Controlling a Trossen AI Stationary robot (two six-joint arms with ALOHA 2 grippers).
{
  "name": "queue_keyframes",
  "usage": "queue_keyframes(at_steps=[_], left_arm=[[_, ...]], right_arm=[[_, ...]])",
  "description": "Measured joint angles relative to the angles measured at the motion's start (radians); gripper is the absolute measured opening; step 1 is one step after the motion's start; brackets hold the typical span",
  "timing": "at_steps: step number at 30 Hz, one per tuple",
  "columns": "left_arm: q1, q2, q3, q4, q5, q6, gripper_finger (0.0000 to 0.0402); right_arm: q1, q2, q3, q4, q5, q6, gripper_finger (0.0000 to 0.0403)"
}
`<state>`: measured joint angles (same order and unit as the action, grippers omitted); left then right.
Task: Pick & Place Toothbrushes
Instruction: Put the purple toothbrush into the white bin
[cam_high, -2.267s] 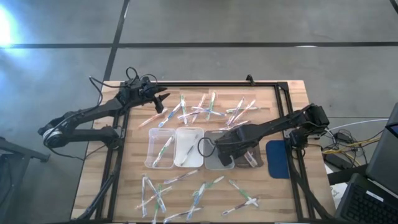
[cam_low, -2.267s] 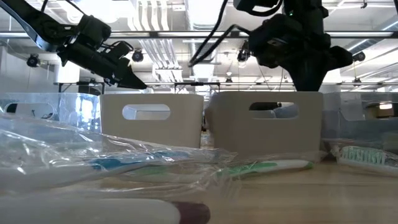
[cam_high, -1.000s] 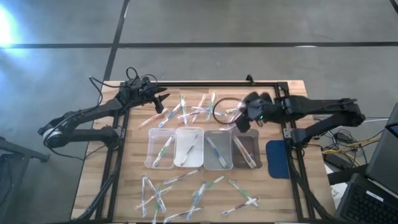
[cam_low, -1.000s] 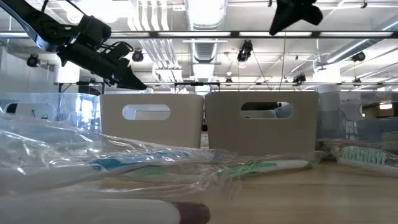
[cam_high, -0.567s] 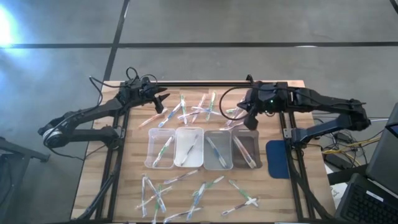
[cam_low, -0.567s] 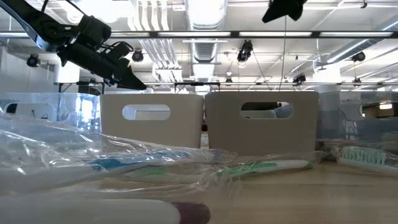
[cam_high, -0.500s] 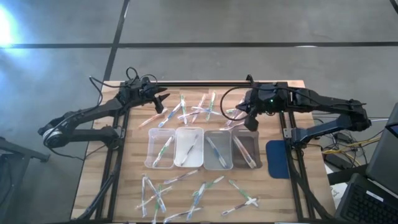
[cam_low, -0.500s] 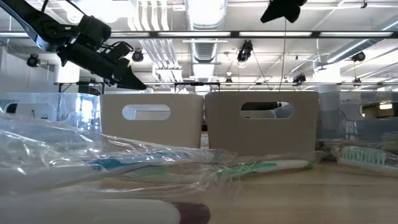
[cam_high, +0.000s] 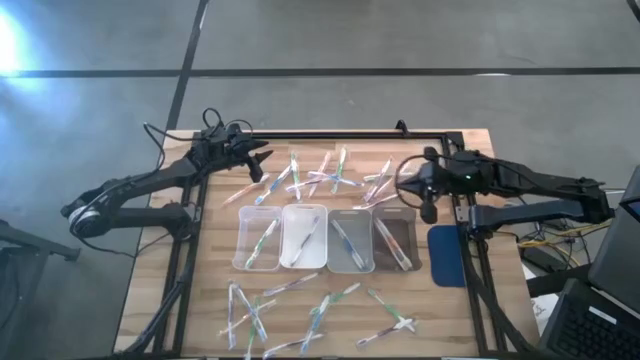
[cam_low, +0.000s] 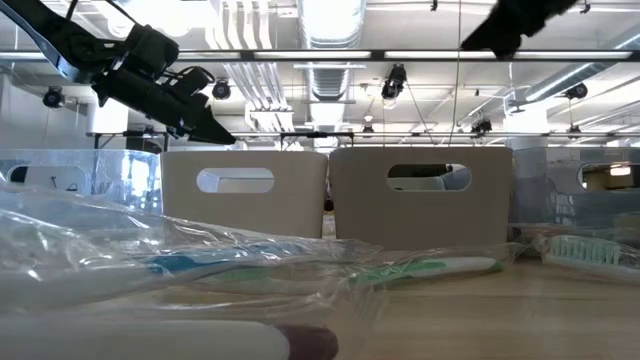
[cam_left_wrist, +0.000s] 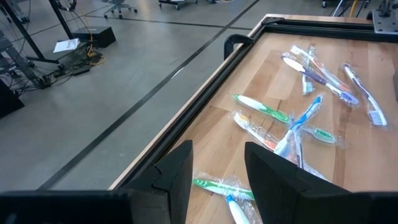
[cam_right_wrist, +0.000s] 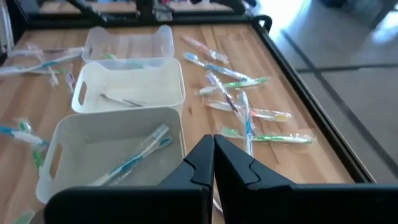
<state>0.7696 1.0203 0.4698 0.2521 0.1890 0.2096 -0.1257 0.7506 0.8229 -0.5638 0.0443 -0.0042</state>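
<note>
Wrapped toothbrushes lie loose on the wooden table in a far group (cam_high: 325, 175) and a near group (cam_high: 310, 315); others lie inside the row of trays (cam_high: 283, 212) at mid-table. My left gripper (cam_high: 258, 160) hangs open above the table's far left corner, nothing between its fingers (cam_left_wrist: 177, 177), with toothbrushes (cam_left_wrist: 292, 124) on the wood ahead of it. My right gripper (cam_high: 428, 208) is shut and empty, raised above the right end of the tray row; its wrist view looks over the grey tray (cam_right_wrist: 62, 155) and white tray (cam_right_wrist: 134, 65).
A black frame rail (cam_high: 340, 135) runs along the far edge and down both sides of the table. A dark blue pad (cam_high: 447, 255) lies at the right edge. In the low view the trays' walls (cam_low: 245, 200) stand behind a wrapped green toothbrush (cam_low: 430, 268).
My right gripper has swung from above the far toothbrush group toward the table's right edge and a little nearer, rolling about its own axis and staying shut and empty. No toothbrush or tray has moved.
</note>
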Motion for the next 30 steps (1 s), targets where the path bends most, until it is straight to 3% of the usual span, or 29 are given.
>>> queue_keyframes(at_steps=[12, 19, 30], left_arm=[[0.0, 0.0, 0.0, 0.001, 0.0, 0.0, 0.0152], [0.001, 0.0, 0.0, 0.001, 0.0, 0.0, 0.0152], [0.0, 0.0, 0.0, 0.001, 0.0, -0.035, 0.0152]], right_arm=[[0.0, -0.276, -0.202, 0.014, 0.008, -0.03, 0.0008], [0.0, -0.299, -0.229, 0.016, 0.009, -0.184, 0.0008], [0.0, -0.295, -0.256, 0.018, 0.009, -0.173, 0.0008]])
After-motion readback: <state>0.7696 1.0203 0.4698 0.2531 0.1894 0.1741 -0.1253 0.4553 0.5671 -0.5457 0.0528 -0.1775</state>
